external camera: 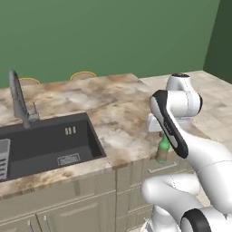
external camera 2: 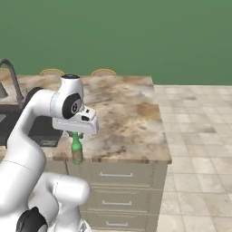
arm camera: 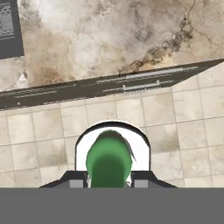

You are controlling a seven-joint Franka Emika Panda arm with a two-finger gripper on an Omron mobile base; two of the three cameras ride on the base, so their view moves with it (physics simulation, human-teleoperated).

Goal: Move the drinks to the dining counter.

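My gripper (external camera: pixel 163 137) (external camera 2: pixel 76 134) is shut on the neck of the slim green glass bottle (external camera: pixel 162 152) (external camera 2: pixel 77 153), which hangs upright. In the hand view the bottle (arm camera: pixel 109 161) sits between the two dark fingertips, seen from above, with tiled floor below it. It hangs just off the near edge of the dining counter (external camera: pixel 122 113) (external camera 2: pixel 131 118) (arm camera: pixel 113 39), a tan-and-white marbled slab, with its base in front of the cabinet face, lower than the slab's top.
A dark sink (external camera: pixel 45 140) with a grey faucet (external camera: pixel 18 99) is set into the slab's left part. Round tan stool seats (external camera: pixel 83 74) (external camera 2: pixel 103 71) line the far edge. Drawer fronts (external camera 2: pixel 118 174) lie under the slab; tiled floor (external camera 2: pixel 199 136) stretches right.
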